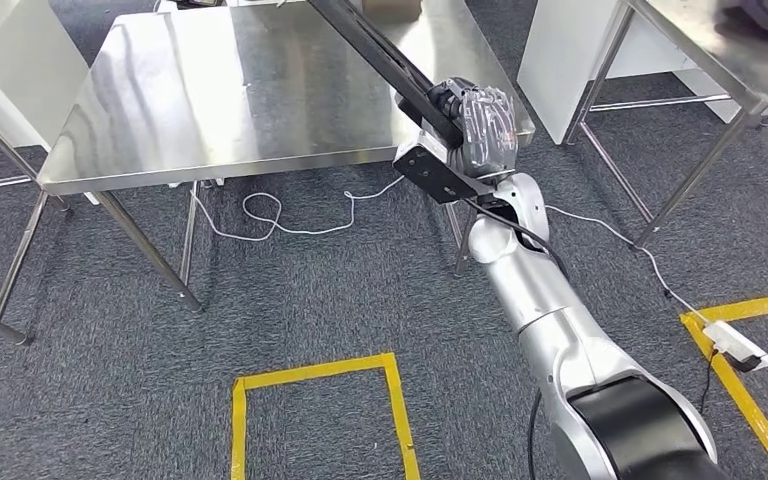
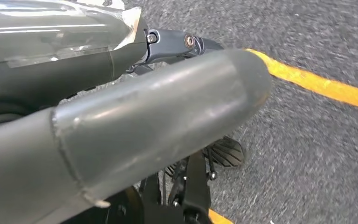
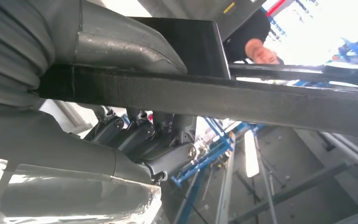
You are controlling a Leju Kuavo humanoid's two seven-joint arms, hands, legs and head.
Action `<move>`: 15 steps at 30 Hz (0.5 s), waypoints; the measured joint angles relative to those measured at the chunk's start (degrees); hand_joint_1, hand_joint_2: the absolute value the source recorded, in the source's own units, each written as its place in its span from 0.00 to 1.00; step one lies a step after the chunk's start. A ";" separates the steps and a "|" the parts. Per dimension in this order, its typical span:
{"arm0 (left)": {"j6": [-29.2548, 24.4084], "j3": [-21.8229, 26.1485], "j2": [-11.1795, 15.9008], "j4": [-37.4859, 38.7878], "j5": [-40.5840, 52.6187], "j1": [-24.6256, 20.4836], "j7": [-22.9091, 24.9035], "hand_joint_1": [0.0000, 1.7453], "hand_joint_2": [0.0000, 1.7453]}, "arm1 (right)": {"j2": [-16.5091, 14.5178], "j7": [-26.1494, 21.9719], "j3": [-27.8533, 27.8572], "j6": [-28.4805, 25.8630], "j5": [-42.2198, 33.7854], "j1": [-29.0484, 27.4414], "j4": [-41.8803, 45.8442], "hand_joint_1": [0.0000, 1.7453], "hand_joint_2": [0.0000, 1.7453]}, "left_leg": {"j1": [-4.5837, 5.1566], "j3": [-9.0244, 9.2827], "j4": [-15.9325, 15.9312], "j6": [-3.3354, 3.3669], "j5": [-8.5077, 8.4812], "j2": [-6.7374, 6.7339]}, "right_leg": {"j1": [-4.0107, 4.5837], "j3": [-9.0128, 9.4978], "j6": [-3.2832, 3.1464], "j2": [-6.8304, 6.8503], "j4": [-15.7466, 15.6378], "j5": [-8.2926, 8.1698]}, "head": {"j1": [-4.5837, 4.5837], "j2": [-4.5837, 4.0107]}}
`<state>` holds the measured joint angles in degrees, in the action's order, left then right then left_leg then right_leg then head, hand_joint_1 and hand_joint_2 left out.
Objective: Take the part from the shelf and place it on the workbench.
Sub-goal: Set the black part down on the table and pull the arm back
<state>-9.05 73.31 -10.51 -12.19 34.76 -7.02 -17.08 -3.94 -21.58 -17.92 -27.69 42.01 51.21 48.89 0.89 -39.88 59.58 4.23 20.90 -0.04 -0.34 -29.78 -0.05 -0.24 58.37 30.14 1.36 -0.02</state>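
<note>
The part is a long black bar with a flat plate at its lower end. My right hand grips it near that end, just over the front right corner of the steel workbench. The bar slants up and away across the bench top. In the right wrist view the bar crosses the picture, with my right hand wrapped around it, thumb on one side and fingers on the other. My left hand hangs over the grey carpet and holds nothing.
A second steel table and a white cabinet stand to the right. A white cable trails under the bench. Yellow tape and a power strip lie on the carpet. A person is beyond the bar.
</note>
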 joint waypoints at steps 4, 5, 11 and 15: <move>0.00 0.02 -0.09 0.01 0.03 0.01 0.07 0.00 0.00 | 0.07 0.07 -0.15 0.07 0.01 0.27 -0.11 1.00 1.00 | 0.22 2.98 -2.97 0.82 0.64 0.24 | 0.25 0.28 1.76 0.16 1.62 -0.67 | 0.13 0.00; 0.00 0.02 -0.12 0.01 0.03 0.00 0.08 0.00 0.00 | 0.12 0.07 -0.15 0.07 0.01 0.49 -0.13 1.00 1.00 | 0.08 3.81 -3.52 0.88 0.68 0.29 | 0.22 -0.93 1.77 0.16 3.68 -0.41 | 0.11 -0.01; 0.08 0.01 -0.41 0.03 0.28 0.04 0.17 0.00 0.00 | 0.85 0.07 -0.18 0.13 -0.31 -0.24 -0.37 1.00 1.00 | -0.18 6.69 -3.85 0.16 3.06 1.12 | -0.33 -10.70 2.61 0.16 12.24 2.55 | 0.02 -0.01; 0.08 0.01 -0.57 0.03 0.64 0.16 0.27 0.00 0.00 | 1.88 0.07 -0.20 0.39 -1.03 -0.47 -0.33 1.00 1.00 | -0.03 8.30 -3.22 -1.06 5.45 1.30 | -0.60 -7.55 3.98 0.42 -0.52 -6.76 | -0.16 -0.01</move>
<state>-8.97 73.31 -11.08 -12.15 35.41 -6.86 -16.81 -2.06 -21.51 -18.12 -27.30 40.98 50.74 48.56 0.86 -31.58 56.36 3.17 26.34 1.26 -0.94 -37.33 3.93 0.18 57.85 23.39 1.19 -0.02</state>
